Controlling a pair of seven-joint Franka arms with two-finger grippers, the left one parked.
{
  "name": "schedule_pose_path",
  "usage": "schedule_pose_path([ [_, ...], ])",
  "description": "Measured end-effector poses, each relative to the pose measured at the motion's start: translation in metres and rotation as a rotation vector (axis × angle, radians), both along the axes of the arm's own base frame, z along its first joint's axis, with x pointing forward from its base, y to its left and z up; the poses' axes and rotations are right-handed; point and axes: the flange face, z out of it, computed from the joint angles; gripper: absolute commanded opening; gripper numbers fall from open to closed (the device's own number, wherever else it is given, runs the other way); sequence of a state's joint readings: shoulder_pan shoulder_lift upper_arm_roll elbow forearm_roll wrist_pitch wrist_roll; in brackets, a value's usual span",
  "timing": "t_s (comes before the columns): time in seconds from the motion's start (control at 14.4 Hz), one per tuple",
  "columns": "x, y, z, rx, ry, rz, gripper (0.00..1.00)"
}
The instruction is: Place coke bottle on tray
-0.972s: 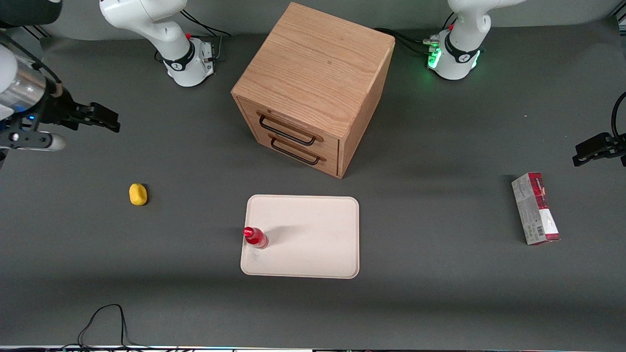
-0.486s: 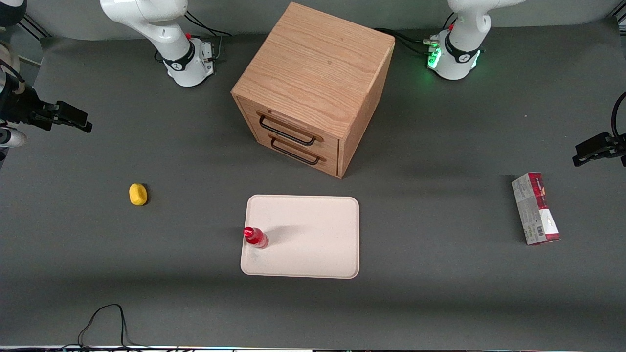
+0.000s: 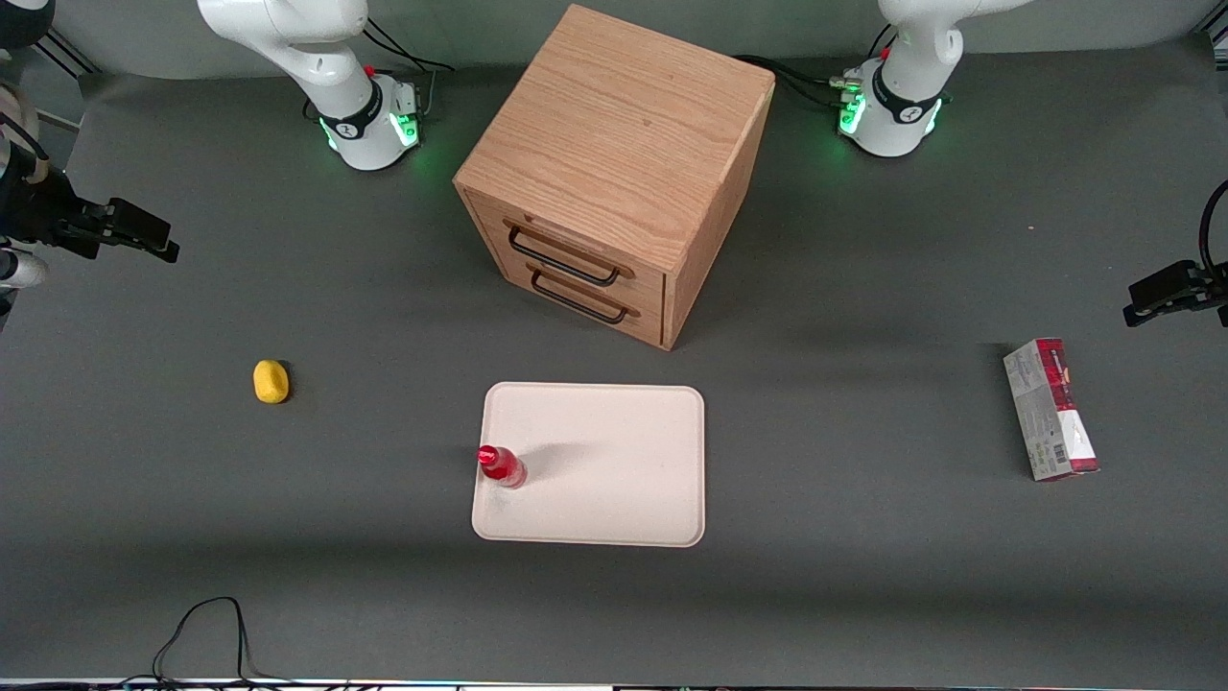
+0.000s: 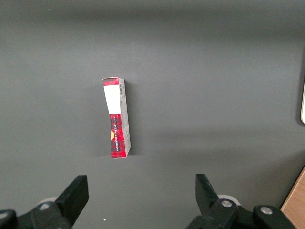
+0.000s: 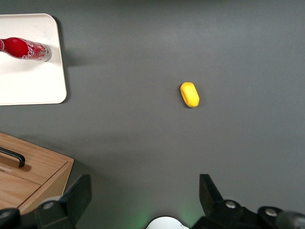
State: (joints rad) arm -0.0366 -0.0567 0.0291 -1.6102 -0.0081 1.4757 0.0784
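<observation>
1. Coke bottle (image 3: 501, 466) is standing upright on the tray (image 3: 614, 480), just inside the tray edge that faces the working arm's end of the desk, roughly midway along that edge. It is casting a shadow across the tray, and nothing is touching it.
2. Tray is sitting in front of the wooden cabinet (image 3: 614, 173) and its drawers, nearer the front edge of the desk than the cabinet is.
3. Pincer (image 3: 144, 230) is hanging at the working arm's edge of the desk, well apart from bottle and tray. The wrist view is showing its fingers (image 5: 76, 198) spread wide, holding nothing.
4. Judgement: placement is looking done; the step in hand is retreat and park.
5. Doing it well: be keeping the arm high and out toward its own end of the desk, with no sweep over the tray. The bottle is tall, slim and close to the rim, so a small knock would probably be tipping it off.
6. Also be steering clear of the yellow object (image 3: 271, 381), lying on the desk between pincer and tray.
7. Red-and-grey carton (image 3: 1050, 410) is lying toward the parked arm's end; not relevant.
8. No re-grip needed unless the bottle is wobbling; nothing here is showing that.
</observation>
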Motion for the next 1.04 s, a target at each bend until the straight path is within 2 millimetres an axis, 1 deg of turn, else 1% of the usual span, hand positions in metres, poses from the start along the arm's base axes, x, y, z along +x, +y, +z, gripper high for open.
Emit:
schedule_pose_path([
  [0.28, 0.000, -0.009, 0.001, 0.004, -0.004, 0.035, 1.00],
  [0.49, 0.000, -0.008, 0.000, 0.005, -0.004, 0.037, 1.00],
  [0.76, 0.000, -0.012, 0.000, 0.006, -0.004, 0.030, 1.00],
  [1.04, 0.000, -0.013, 0.000, 0.006, -0.004, 0.029, 1.00],
])
